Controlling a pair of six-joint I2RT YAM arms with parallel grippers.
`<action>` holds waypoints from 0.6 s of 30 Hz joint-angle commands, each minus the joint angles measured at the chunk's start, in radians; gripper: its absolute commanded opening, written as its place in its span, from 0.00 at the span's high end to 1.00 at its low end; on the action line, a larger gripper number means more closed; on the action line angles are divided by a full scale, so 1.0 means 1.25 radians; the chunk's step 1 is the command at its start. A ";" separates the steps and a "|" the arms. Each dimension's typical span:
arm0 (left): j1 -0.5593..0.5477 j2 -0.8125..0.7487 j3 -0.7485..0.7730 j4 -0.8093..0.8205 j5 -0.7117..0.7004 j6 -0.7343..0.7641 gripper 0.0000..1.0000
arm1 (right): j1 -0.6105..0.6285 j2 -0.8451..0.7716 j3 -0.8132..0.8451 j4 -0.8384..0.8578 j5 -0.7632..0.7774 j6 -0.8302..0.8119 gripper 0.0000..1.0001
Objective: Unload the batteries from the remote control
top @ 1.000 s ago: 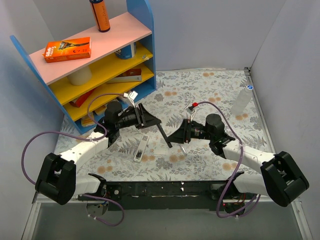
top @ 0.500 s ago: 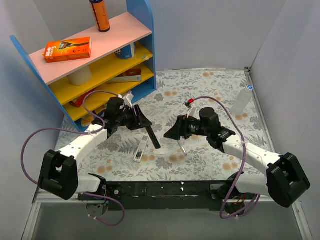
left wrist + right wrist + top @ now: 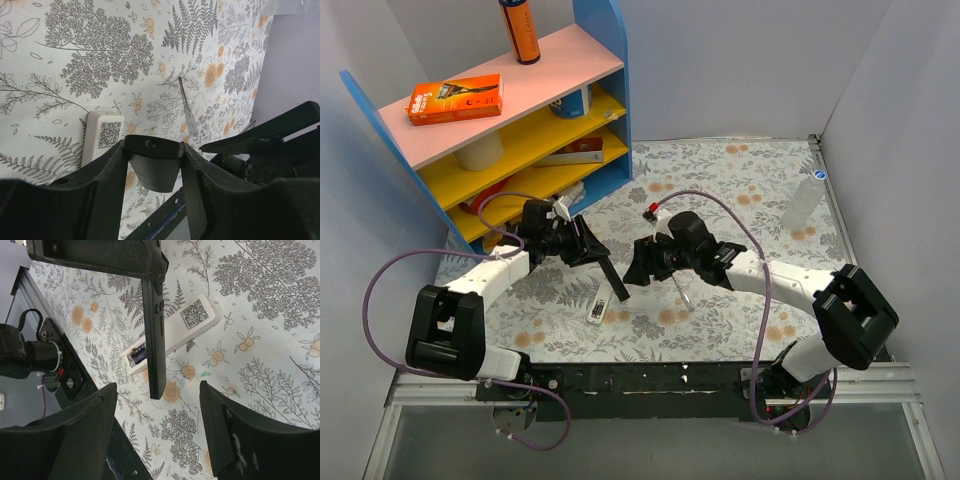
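Observation:
My left gripper (image 3: 592,248) is shut on a long black remote (image 3: 614,279) and holds it slanted above the table; in the left wrist view the remote's end (image 3: 155,170) sits clamped between the fingers. A white remote (image 3: 603,297) lies on the table beneath it, back side up with a QR label (image 3: 194,314). Its battery bay is open and dark batteries (image 3: 139,354) lie inside. My right gripper (image 3: 636,270) is open and empty, close to the free tip of the black remote (image 3: 154,340), its jaws wide apart (image 3: 160,432).
A thin screwdriver (image 3: 686,293) lies right of the white remote and also shows in the left wrist view (image 3: 187,107). A blue shelf unit (image 3: 605,90) stands back left. A clear bottle (image 3: 802,204) stands at the right. A black rail (image 3: 650,378) runs along the near edge.
My left gripper has drawn back to the left with the black remote. My right gripper has moved left, up to the remote's free tip.

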 commanded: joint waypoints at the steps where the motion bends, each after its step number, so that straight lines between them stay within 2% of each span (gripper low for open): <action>1: 0.023 -0.022 -0.005 0.027 0.044 -0.011 1.00 | 0.032 0.046 0.068 -0.013 0.086 0.020 0.28; 9: 0.033 -0.032 -0.026 0.050 0.076 -0.040 1.00 | 0.086 0.142 0.137 -0.024 0.119 0.058 0.33; 16: 0.034 -0.049 -0.031 0.052 0.076 -0.045 1.00 | 0.125 0.191 0.185 -0.098 0.250 0.075 0.38; 18: 0.035 -0.049 -0.030 0.047 0.072 -0.044 1.00 | 0.139 0.194 0.185 -0.119 0.294 0.075 0.44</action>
